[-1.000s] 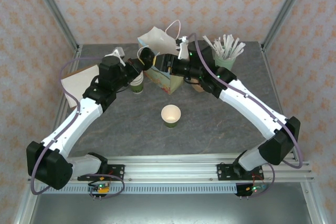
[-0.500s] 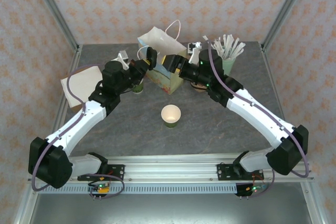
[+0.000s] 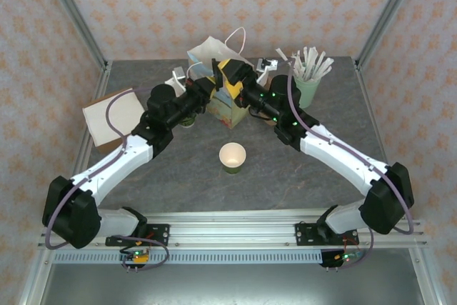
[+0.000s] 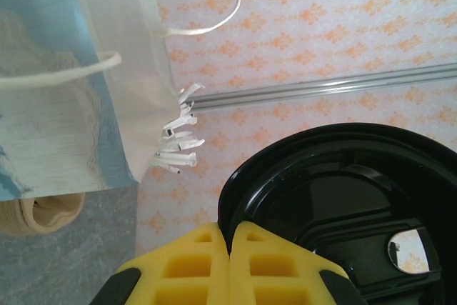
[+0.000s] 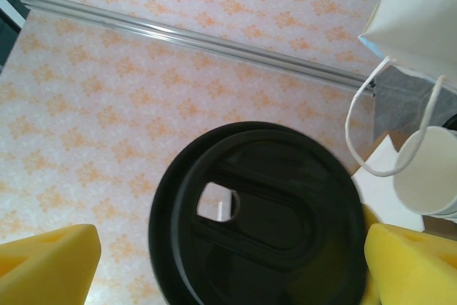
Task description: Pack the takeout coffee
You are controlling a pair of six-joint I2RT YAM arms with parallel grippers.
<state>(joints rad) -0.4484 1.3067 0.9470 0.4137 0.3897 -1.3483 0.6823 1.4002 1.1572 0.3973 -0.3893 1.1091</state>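
Note:
My left gripper is shut, its yellow fingers pinching the rim of the round black plastic lid. The same lid hangs between the wide-apart fingers of my open right gripper; whether those fingers touch it I cannot tell. From above, the left gripper and the right gripper meet in front of the paper bag. The takeout coffee's paper cup, cream with a green lower part, stands lidless on the table's middle.
The white and blue bag stands open at the back centre with its cord handles up. A stack of cream cups sits under my left arm. Back right stands a mint cup of white sticks. At the left edge lies a white pad with brown edges.
The right gripper's fingers have spread wide apart around the lid. Both wrists have shifted toward the bag's front, and the left gripper has just shut on the lid's rim.

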